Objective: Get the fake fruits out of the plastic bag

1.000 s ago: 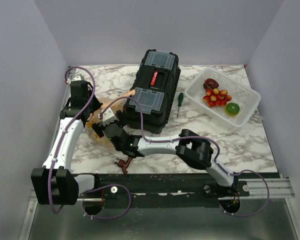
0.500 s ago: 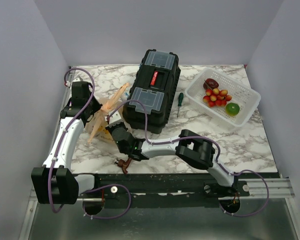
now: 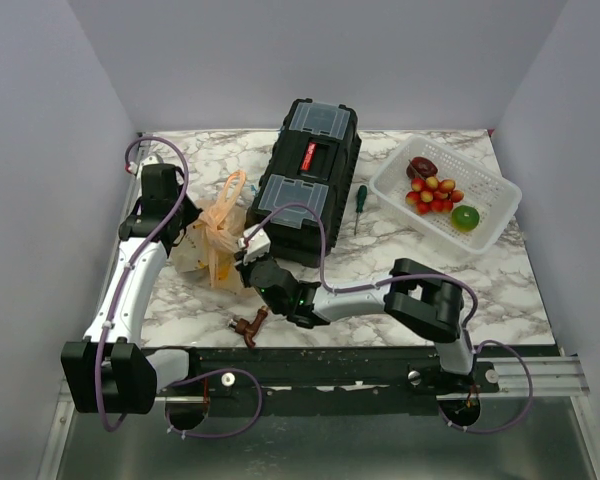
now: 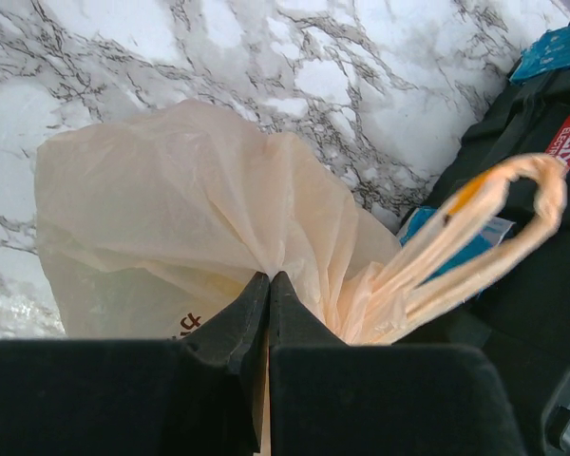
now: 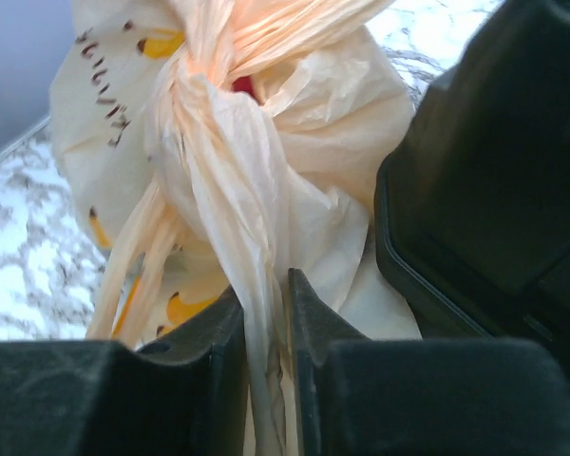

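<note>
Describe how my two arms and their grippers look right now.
The left arm and right arm are white link shells with bulky black joint housings and black bases. A thin purple cable loops loosely along each. The left gripper and right gripper have matte black, wedge-shaped fingers.

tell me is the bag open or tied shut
Tied shut: the plastic bag is bunched into a knot at its neck.

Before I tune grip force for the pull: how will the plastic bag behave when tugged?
Probably floppy: the plastic bag gathers into pleats where the left end effector pinches it. Likely tear-prone, since its film is drawn into a thin strand at the right end effector. The apparent knot may resist opening.
</note>
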You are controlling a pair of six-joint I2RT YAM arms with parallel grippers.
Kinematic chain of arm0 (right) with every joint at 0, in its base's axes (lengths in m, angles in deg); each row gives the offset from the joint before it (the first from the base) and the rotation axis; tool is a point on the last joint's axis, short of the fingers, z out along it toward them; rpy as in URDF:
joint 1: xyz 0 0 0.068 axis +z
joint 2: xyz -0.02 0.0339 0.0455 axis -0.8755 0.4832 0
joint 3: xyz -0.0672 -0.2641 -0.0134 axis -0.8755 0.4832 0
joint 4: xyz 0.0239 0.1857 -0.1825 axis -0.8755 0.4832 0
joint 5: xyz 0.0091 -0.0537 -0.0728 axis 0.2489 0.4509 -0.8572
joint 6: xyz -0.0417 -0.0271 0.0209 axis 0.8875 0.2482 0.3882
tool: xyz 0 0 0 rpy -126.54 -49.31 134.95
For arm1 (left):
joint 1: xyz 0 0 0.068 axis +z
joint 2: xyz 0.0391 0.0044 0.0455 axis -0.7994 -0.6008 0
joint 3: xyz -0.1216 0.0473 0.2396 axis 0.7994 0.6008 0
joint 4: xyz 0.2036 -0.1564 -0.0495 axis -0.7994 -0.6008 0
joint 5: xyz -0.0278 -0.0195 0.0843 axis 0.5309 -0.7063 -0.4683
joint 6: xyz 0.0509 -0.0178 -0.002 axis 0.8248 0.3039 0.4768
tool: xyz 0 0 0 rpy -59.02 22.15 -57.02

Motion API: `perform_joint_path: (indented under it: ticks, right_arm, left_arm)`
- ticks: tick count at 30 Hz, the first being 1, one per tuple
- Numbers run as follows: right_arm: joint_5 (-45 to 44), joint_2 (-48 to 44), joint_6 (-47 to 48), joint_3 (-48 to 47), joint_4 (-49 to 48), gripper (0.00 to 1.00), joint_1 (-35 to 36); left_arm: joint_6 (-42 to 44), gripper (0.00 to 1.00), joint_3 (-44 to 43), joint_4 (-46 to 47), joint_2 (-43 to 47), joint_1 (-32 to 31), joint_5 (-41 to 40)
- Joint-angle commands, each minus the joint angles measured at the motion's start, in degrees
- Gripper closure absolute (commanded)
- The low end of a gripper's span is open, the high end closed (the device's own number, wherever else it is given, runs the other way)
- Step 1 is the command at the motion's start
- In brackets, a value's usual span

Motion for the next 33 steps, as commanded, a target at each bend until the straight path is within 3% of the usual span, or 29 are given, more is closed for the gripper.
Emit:
perform_joint_path:
  ticks: [1,6,11,18,22,25,29,33]
  right_arm:
    - [7.2,-4.4,-3.1,0.2,6.1,0.66,0.3]
    - [9.1,-6.7,-2.9,-2.1,6.6,0.37,0.2]
    - [8.1,-2.7,1.1,-9.4,8.6,0.23,0.2]
    - [3.8,4.4,4.2,-19.6,11.0,0.16,-0.2]
    - [2.0,6.5,4.5,-21.9,12.0,0.16,-0.5]
    - [2.0,7.6,5.9,-22.4,13.0,0.23,-0.5]
    - [1.5,9.2,6.5,-23.9,16.0,0.37,-0.6]
    - [0.5,9.2,6.3,-23.1,16.5,0.63,-0.5]
  left_arm:
    - [1.6,1.00,0.5,3.2,2.1,0.6,-1.1]
    - [0.7,1.00,0.1,2.8,1.9,0.6,0.8]
    - [-0.4,1.00,-0.1,2.7,1.7,0.6,3.4]
    - [-0.6,1.00,-0.2,2.5,1.5,0.6,3.4]
    - [-0.6,1.00,-0.3,2.3,1.1,0.6,3.1]
    - [-0.4,1.00,-0.7,2.0,0.8,0.6,2.9]
    - [0.3,1.00,-1.2,1.8,0.9,0.6,2.0]
    - [0.5,1.00,-1.1,1.9,0.7,0.7,1.7]
